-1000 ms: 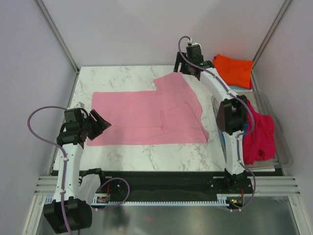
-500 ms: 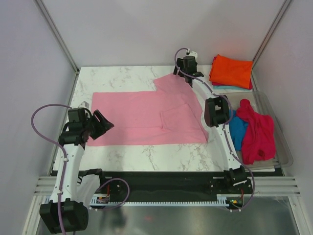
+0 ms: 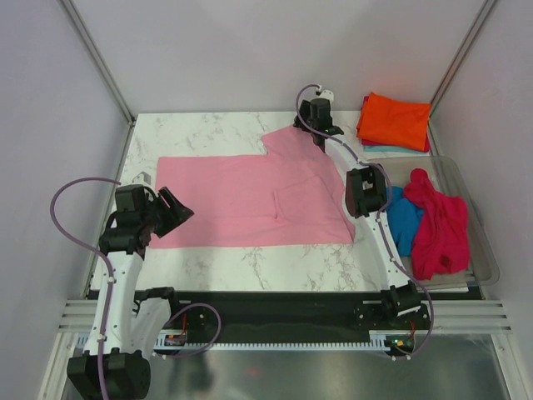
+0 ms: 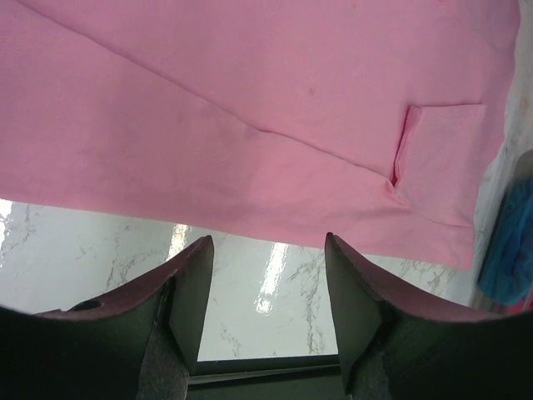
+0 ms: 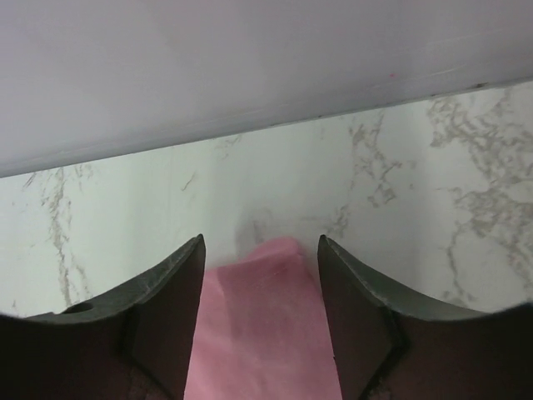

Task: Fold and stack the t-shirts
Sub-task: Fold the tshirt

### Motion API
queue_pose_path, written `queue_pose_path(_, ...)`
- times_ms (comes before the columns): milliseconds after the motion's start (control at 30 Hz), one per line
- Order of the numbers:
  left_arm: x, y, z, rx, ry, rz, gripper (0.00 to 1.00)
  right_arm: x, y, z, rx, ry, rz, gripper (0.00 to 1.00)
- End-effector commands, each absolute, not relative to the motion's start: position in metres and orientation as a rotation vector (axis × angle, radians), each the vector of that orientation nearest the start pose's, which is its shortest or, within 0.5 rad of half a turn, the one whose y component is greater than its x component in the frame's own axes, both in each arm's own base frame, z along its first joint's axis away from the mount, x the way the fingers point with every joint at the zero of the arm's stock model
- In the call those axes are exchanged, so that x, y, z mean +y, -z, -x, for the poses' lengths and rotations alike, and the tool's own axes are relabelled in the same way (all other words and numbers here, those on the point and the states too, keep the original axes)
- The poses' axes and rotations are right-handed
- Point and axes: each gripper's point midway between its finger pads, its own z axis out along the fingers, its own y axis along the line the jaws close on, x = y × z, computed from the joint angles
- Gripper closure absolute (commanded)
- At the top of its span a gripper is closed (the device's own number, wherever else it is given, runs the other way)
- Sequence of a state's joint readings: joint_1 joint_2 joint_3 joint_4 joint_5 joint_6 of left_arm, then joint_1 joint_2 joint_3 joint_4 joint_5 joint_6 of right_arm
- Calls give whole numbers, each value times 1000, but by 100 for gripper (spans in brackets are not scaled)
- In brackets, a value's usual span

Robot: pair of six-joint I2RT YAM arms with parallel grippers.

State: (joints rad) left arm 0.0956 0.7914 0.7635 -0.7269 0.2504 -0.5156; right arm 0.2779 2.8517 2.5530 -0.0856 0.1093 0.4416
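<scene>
The light pink t-shirt (image 3: 250, 196) lies spread flat on the marble table (image 3: 208, 129), with one sleeve pointing to the far right. My left gripper (image 3: 175, 210) is open and empty, well above the table at the shirt's near-left edge. In the left wrist view (image 4: 266, 250) the shirt (image 4: 250, 125) lies just beyond the fingertips. My right gripper (image 3: 310, 123) is open over the far sleeve corner. In the right wrist view (image 5: 261, 250) that pink corner (image 5: 266, 317) lies between the open fingers.
A folded orange t-shirt (image 3: 396, 121) rests on a pale blue one (image 3: 379, 148) at the far right. A clear bin (image 3: 479, 250) on the right holds a bright blue t-shirt (image 3: 404, 221) and a crimson-pink one (image 3: 441, 225). The back wall (image 5: 250, 67) is close behind the sleeve.
My right arm has brought its gripper down onto the far sleeve corner. My left gripper has hardly moved.
</scene>
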Motion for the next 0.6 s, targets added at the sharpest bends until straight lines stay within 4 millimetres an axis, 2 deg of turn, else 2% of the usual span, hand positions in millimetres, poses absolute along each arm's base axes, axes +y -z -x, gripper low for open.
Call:
queue_pose_path(0,-37,-173,-240,2234,472,556,37,220,-42,-709,1969,-410,-221,37)
queue_pose_path(133,-36,-173,-240,2233,467,560,37,222,-39,-706,1981,-421,-225,47)
queue_pose_path(200,-36,-172,-240,2235,466,564,37,218,-41,-707,1975,-416,-236,61)
queue_pose_path(233,-35,-172,-241,2233,462,568,37,216,-40,-707,1975,-411,-242,73)
queue_pose_path(333,-32,-170,-243,2238,439,582,37,206,-41,-709,1967,-390,-255,93)
queue_pose_path(367,-30,-170,-246,2236,432,589,37,204,-43,-709,1961,-382,-254,97)
queue_pose_path(467,-24,-177,-265,2187,405,596,36,201,-52,-707,1949,-363,-223,100)
queue_pose_path(500,-20,-172,-274,2199,389,621,35,204,-63,-708,1915,-379,-211,100)
queue_pose_path(533,-16,-184,-290,2155,382,608,34,204,-68,-703,1918,-389,-197,100)
queue_pose_path(567,-12,-186,-300,2149,358,609,33,203,-74,-701,1907,-388,-190,100)
